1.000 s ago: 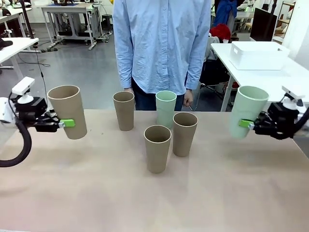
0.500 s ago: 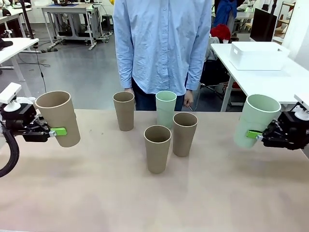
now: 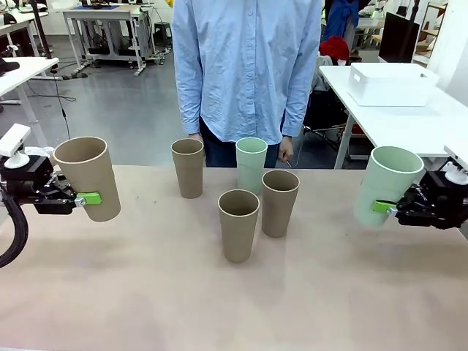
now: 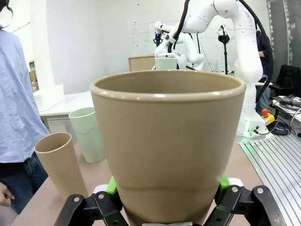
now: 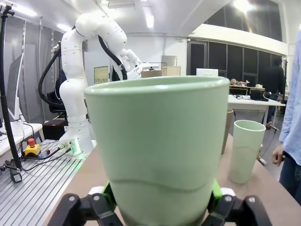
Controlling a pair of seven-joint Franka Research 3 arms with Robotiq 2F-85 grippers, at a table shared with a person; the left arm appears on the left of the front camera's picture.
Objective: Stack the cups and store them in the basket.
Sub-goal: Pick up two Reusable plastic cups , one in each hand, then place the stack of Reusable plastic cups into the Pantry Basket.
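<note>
**1 cup in each claw, 4 standing on the table**

My left claw (image 3: 86, 199) is clamped on a tan cup (image 3: 88, 178), with my green pads (image 4: 111, 184) pressing its lower wall from both sides. I hold it clear of the table (image 3: 219, 300), over the left side, mouth up and the rim leaning out to the left.

My right claw (image 3: 384, 208) grips a mint cup (image 3: 386, 184) in the same way, low on its wall. It hangs over the table's right side, mouth up, with the rim leaning out to the right. Both claws are closed only as far as the cup walls allow.

Between my 2 arms, 4 cups stand upright on the table. The far tan cup (image 3: 188, 167) is left of the middle, and the far mint cup (image 3: 251, 164) is near it on the right. The middle tan cup (image 3: 280, 202) stands in front of the far mint one, and I cannot tell whether they touch. The nearest tan cup (image 3: 238, 224) stands just beside the middle tan cup, on its left.

The basket (image 3: 391, 84) sits on a white side table (image 3: 439, 117) at the far right, well apart from every cup.

A person (image 3: 245, 73) in a light blue shirt stands at the far edge, 1 hand (image 3: 285, 150) hanging just behind the far mint cup.
</note>
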